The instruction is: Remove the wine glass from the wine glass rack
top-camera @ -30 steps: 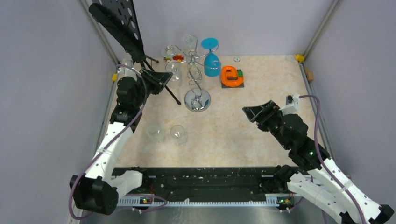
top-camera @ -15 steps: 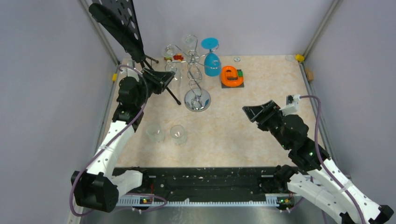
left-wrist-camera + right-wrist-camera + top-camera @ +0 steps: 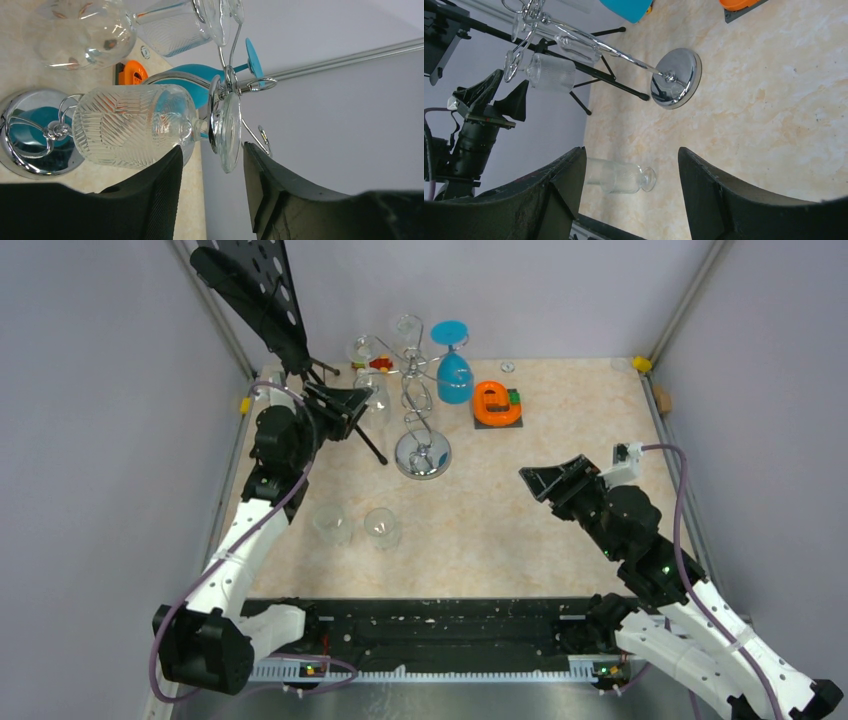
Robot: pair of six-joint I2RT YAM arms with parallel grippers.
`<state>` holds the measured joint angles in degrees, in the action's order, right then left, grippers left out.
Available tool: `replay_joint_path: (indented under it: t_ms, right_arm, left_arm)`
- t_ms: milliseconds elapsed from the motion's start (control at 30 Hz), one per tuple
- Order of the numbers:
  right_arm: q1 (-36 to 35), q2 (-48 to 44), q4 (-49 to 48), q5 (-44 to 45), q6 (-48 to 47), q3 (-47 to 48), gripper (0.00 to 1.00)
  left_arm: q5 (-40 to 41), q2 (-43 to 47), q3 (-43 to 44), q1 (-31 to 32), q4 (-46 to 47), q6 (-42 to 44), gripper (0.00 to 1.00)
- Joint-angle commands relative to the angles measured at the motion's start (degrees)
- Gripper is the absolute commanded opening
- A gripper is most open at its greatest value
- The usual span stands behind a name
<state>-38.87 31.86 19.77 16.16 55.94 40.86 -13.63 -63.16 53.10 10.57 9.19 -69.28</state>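
The chrome wine glass rack (image 3: 421, 452) stands at the back centre, with clear glasses and a blue wine glass (image 3: 455, 368) hanging upside down from its hooks. My left gripper (image 3: 358, 408) is open at the rack's left side. In the left wrist view the gripper (image 3: 212, 162) has its fingers on either side of the round foot of a ribbed clear wine glass (image 3: 132, 125) hanging on a hook, not touching it. My right gripper (image 3: 548, 478) is open and empty, right of the rack and above the table; it also shows in the right wrist view (image 3: 631, 150).
A black tripod music stand (image 3: 250, 290) rises at the back left, its legs close to my left gripper. Two clear glasses (image 3: 330, 523) (image 3: 381, 527) stand on the table at front left. An orange object (image 3: 495, 403) lies right of the rack.
My left gripper has opened wider. The right arm has not moved.
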Motion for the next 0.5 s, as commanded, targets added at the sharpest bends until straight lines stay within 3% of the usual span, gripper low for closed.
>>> replay_joint_path:
  t_ms: [0, 200, 467]
  right_arm:
    - [0.29, -0.92, -0.92, -0.19, -1.22, 0.10, 0.68]
    - [0.29, -1.51, -0.55, 0.44, -1.28, -0.14, 0.68]
    - [0.29, -1.45, -0.61, 0.60, -1.54, -0.17, 0.68]
  left_arm:
    - [0.99, -0.20, 0.15, 0.07, 2.69, 0.56, 0.52]
    - [0.81, 0.20, 0.25, 0.07, 2.68, 0.31, 0.34]
    - [0.12, 1.11, -0.27, 0.07, 2.37, -1.34, 0.02]
